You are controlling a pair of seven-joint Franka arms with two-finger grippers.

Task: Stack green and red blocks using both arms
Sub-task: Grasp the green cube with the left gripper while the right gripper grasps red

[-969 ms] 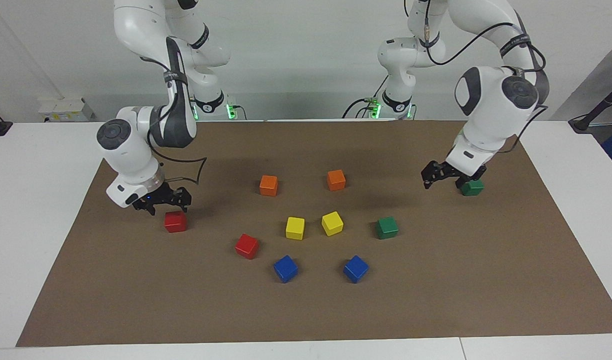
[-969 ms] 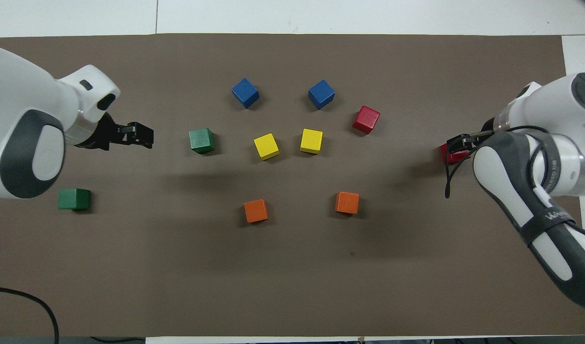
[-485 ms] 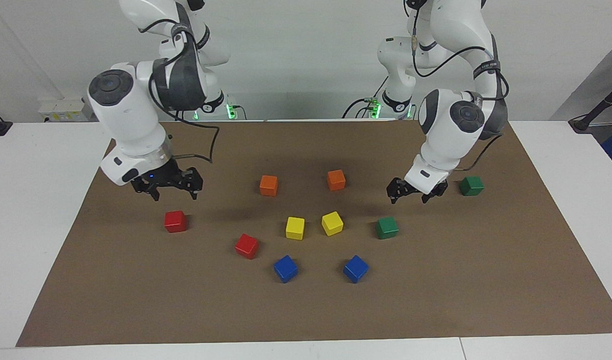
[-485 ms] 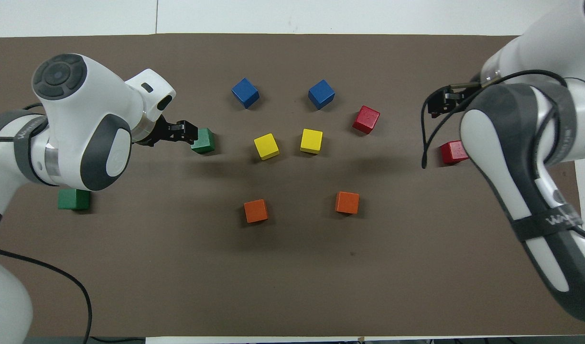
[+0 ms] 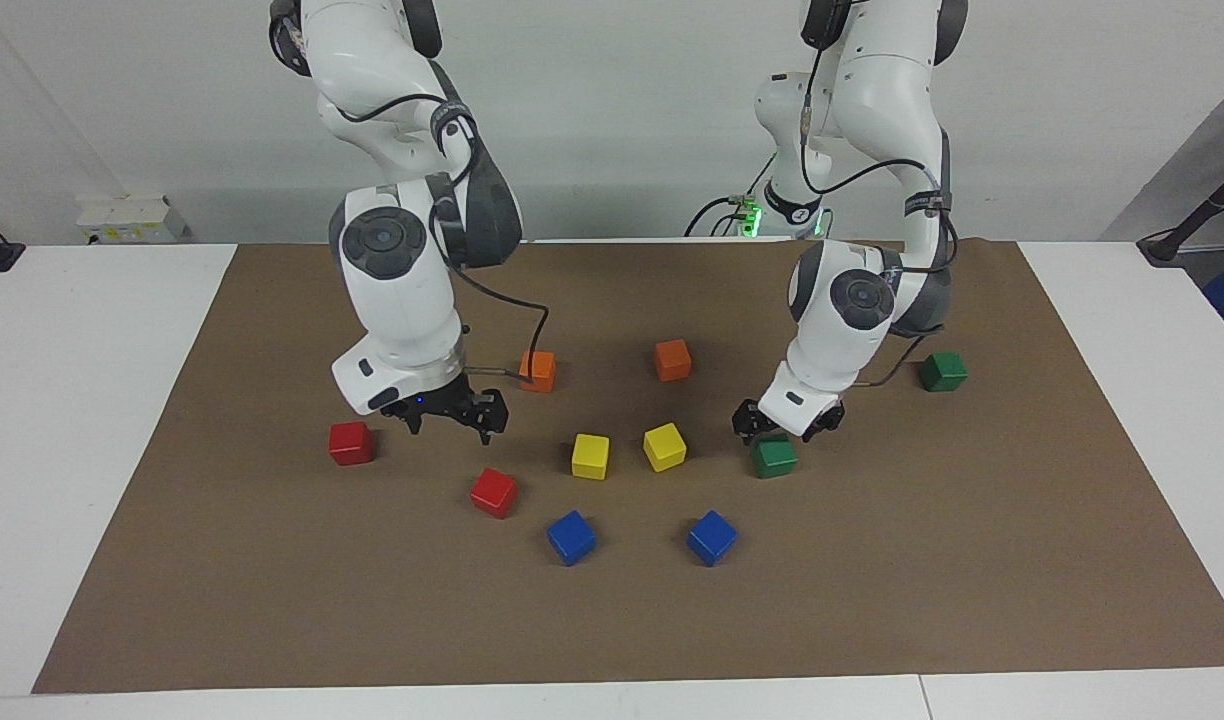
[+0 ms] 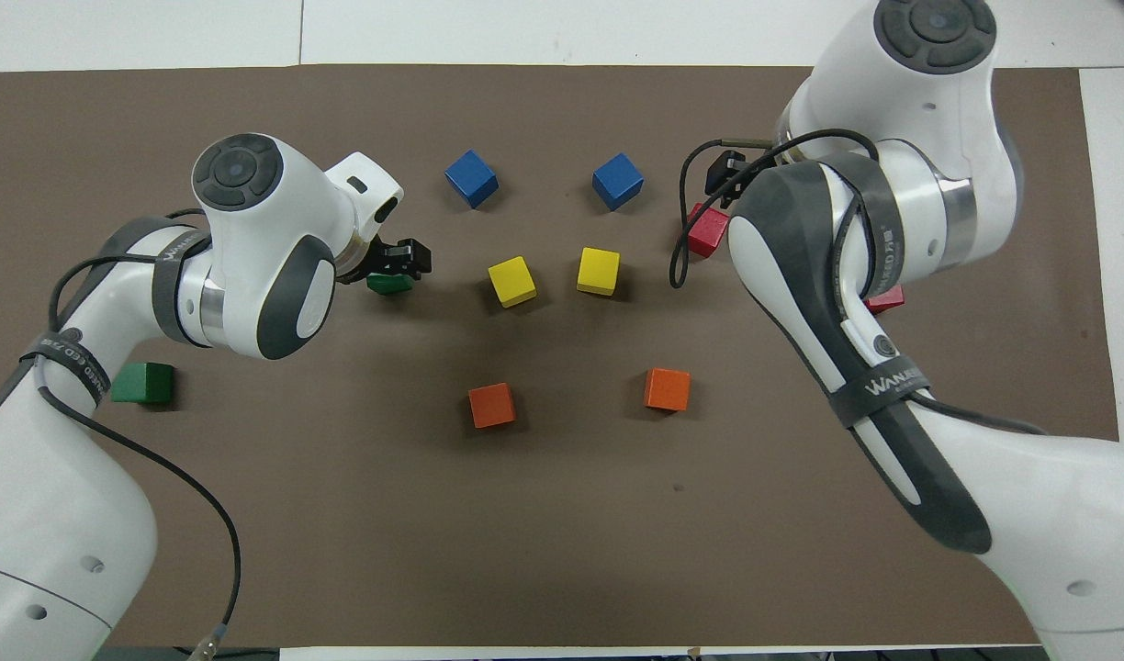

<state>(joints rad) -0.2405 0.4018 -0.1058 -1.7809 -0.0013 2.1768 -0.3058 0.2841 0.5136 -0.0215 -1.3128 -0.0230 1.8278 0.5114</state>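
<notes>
Zero stacks made | left hand [image 5: 787, 424] hovering open over green block [image 5: 774, 457] | right hand [image 5: 450, 417] open, red block [image 5: 494, 492] at its five o'clock | all stacking remaining.

Glossy white jointed arms [image 5: 402, 290] are wearing dark grey joint caps; black cables [image 5: 517, 310] are looping alongside; a grey band reading WANDELBOTS is wrapping one forearm; grippers are black.

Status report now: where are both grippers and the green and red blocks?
Left gripper open, low over inner green block. Right gripper open, above mat near inner red block. Outer green block and outer red block untouched. Nothing stacked, path unobstructed.
</notes>
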